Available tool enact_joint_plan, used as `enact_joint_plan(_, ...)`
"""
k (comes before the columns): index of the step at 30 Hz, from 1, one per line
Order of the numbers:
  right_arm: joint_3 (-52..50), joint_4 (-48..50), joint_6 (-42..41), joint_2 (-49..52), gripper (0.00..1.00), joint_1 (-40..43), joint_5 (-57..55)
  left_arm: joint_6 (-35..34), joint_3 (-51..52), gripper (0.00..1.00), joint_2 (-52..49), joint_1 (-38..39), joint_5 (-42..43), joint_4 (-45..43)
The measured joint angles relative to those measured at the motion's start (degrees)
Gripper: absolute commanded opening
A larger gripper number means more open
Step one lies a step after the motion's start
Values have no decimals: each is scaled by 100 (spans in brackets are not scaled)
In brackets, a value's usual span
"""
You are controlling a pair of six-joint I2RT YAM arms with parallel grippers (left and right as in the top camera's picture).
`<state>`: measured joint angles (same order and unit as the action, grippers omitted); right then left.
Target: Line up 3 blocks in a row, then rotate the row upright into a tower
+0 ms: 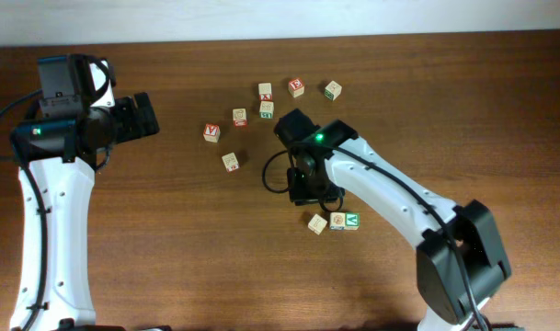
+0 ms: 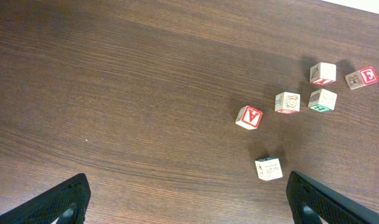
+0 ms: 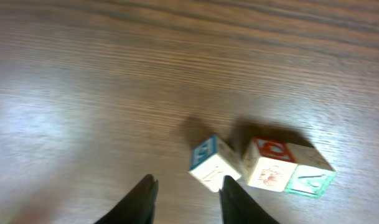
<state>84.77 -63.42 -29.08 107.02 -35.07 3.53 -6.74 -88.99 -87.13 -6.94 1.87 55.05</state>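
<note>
Right hand (image 3: 188,182): fingers partly apart, nothing between them, low over the worktop (image 3: 83,74). Blue-marked block (image 3: 209,163) lies just ahead of one fingertip, turned at an angle to its neighbours. Just beside it, the pale block (image 3: 270,167) and green-faced block (image 3: 308,178) touch side by side. Left hand (image 2: 188,186): spread wide, holding nothing, well apart from these three.

Right claw (image 1: 310,197) just beside pale block (image 1: 317,223), middle block (image 1: 337,221), green block (image 1: 351,221); other cubes (image 1: 267,109) scattered beyond.
</note>
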Motion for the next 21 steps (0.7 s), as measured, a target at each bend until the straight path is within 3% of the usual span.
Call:
enact_joint_plan(2,-39,44,221,-4,13,-138,92,0,0,99,0,0,0,0)
enact_joint_plan(8,-767,481,555,90,10,-866,177,0,0,99,0,0,-2,0)
enact_joint_plan(21,-1012,603,621,369,9,-662,-260,0,0,99,0,0,0,0)
